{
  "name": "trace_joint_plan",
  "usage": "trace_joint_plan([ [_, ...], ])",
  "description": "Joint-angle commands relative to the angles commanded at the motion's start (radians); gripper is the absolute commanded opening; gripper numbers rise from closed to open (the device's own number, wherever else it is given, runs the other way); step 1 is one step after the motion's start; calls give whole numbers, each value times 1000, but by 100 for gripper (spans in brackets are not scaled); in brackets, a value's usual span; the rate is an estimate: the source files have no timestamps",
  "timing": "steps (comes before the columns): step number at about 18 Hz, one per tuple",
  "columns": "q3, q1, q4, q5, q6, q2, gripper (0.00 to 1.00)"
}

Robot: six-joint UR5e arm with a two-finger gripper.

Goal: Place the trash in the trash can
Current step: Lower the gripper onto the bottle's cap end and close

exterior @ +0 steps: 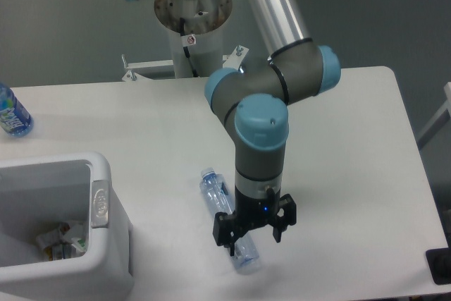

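While fingers straddle crushed bottle, paper wad in bin

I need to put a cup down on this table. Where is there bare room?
Bare: the table right of the arm, and between water bottle and arm. Crowded: the front, around trash can, crushed bottle and end effector.
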Motion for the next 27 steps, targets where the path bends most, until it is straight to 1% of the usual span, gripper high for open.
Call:
trace_joint_plan([
  [2,-2,-5,5,3,0,-20,100],
  [6,0,-6,12,17,0,-41,100],
  [10,-5,-20,12,21,29,-64,100],
  [14,-9,-38,15,83,46,-89,100],
  [21,-12,-43,14,110,46,-107,100],
  [24,-12,-49,14,144,46,-109,100],
  [27,-17,-51,14,149,48,-106,89],
])
